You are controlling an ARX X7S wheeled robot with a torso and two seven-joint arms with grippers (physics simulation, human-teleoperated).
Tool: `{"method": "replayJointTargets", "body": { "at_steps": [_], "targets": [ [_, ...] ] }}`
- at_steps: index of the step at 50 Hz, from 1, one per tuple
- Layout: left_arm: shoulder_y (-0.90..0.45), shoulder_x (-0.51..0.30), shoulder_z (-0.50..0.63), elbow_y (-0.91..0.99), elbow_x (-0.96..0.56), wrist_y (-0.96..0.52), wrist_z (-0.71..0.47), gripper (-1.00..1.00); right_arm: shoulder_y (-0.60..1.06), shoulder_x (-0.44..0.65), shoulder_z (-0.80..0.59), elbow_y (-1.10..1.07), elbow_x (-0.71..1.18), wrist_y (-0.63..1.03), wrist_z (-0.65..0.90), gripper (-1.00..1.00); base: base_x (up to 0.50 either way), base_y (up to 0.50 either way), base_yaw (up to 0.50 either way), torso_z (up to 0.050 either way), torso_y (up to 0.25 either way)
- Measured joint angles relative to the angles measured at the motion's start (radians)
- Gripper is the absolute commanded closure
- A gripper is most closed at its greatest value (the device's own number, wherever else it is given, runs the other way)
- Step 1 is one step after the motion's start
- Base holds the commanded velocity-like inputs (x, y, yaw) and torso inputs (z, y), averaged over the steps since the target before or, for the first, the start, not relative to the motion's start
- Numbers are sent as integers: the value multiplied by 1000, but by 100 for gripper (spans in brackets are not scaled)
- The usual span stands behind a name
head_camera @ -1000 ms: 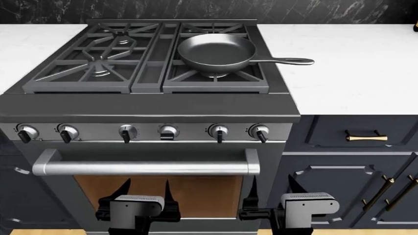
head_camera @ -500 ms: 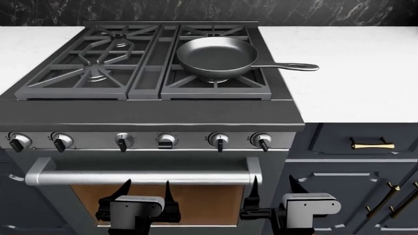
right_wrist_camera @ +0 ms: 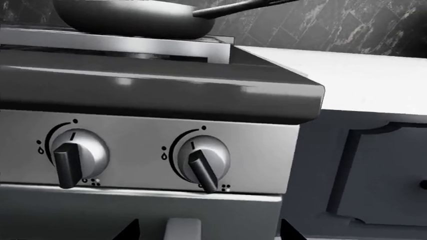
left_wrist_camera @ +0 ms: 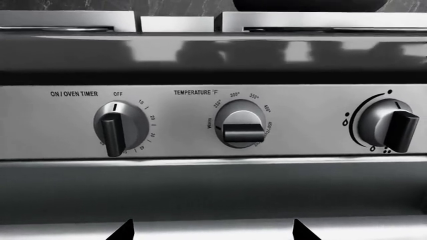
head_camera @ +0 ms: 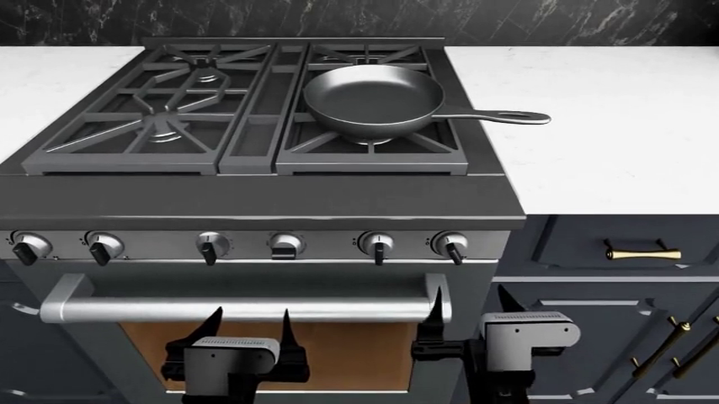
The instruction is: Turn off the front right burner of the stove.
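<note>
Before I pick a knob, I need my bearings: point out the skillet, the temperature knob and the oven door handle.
skillet (head_camera: 371, 99), head view, middle of the pan's inside.
temperature knob (left_wrist_camera: 241, 125), left wrist view, knob face.
oven door handle (head_camera: 242, 310), head view, middle of the steel bar.

Even, diffuse render light, no single visible source; head view bright on the white countertop (head_camera: 629, 126), near blown-out, little texture; the stove (head_camera: 269, 189) mid-grey with soft gradients, faint shadow under its front lip over the knob panel; skillet (head_camera: 371, 101) shows a pale sheen inside its bowl, soft shadow beneath it on the grate; navy cabinets (head_camera: 607, 303) dim, detail low. Left wrist view: sharp focus, printed dial lettering legible; broad blurred pale reflections along the stove's dark front ledge (left_wrist_camera: 213, 52); dark band under the ledge. Right wrist view: crisp, slight perspective stretch toward the frame edges; small glare streaks on the ledge (right_wrist_camera: 167, 82); knob faces (right_wrist_camera: 200, 157) brightly lit.
</note>
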Motion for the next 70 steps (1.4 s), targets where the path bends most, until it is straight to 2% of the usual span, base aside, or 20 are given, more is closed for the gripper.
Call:
{"method": "replayJointTargets", "body": {
  "at_steps": [22, 70],
  "targets": [
    [8, -12, 10, 34, -18, -4, -17, -100, 170, 66, -116, 109, -153, 107, -6, -100, 0, 0, 0, 0, 0],
    [5, -33, 37, 33, -38, 2, -43, -100, 322, 60, -183, 286, -199, 111, 4, -100, 0, 0, 0, 0, 0]
  ]
}}
